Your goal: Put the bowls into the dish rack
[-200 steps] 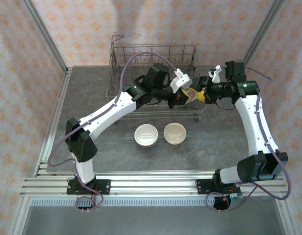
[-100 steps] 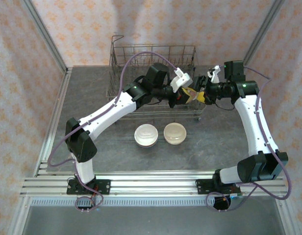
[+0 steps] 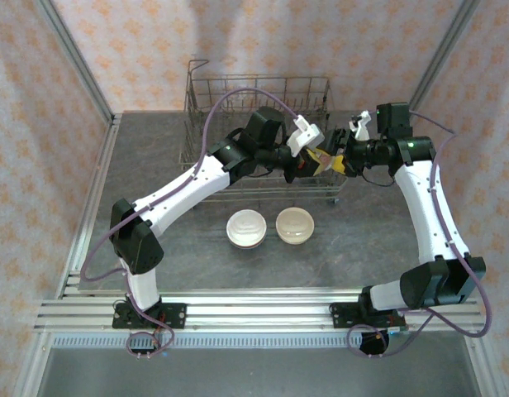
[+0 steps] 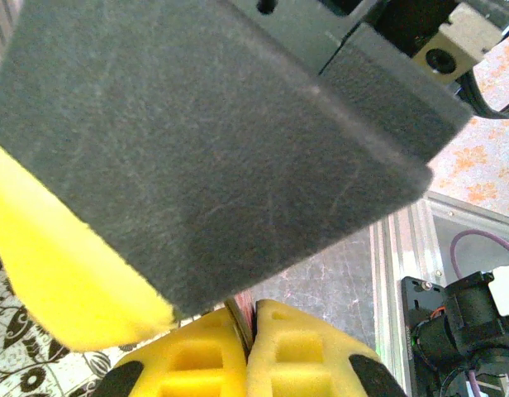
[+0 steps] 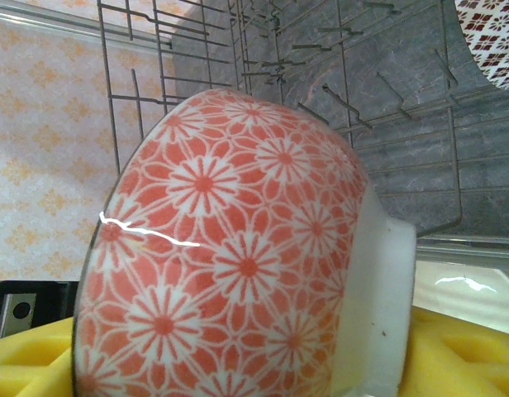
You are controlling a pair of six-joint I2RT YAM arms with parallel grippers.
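orange patterned bowl (image 5: 230,265) aloft over dish rack (image 3: 263,89), front right | my left gripper (image 4: 248,331) clenched on its rim | my right gripper (image 3: 339,162) wide around its body, grip unclear | glazed ceramic, likely slick and breakable: hold rim-to-foot

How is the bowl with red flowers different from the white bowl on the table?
The red flower bowl is covered in an orange-red flower pattern; the white bowl is plain. The red flower bowl is up in the air, tipped on its side at the dish rack; the white bowl rests flat on the table. Both are small round bowls, and neither is set down in the dish rack yet.
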